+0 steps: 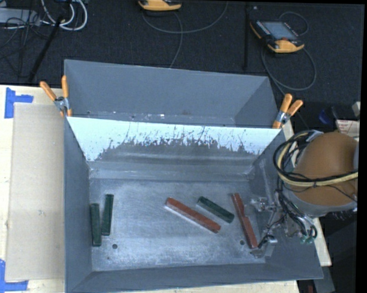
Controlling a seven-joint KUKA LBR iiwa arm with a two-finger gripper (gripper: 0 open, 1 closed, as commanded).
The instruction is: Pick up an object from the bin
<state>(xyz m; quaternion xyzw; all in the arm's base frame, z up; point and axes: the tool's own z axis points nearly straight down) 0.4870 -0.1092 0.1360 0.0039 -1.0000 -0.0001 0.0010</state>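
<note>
Our claw (pixel 265 239) sits just right of a reddish-brown stick (pixel 243 219), whose long axis runs from beside the claw away up-left. We cannot tell whether the claw is clenched or released.

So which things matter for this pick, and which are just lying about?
In play: gripper; red-brown stick nearest it, right side; grey bin.
Lying about: central red-brown stick; dark green stick beside it; two dark green sticks, left.

In the grey metal bin (pixel 173 100), two dark green sticks (pixel 95 225) lie left, a red-brown stick (pixel 193 215) centre, a thin red-brown strip (pixel 244 222) right.
</note>
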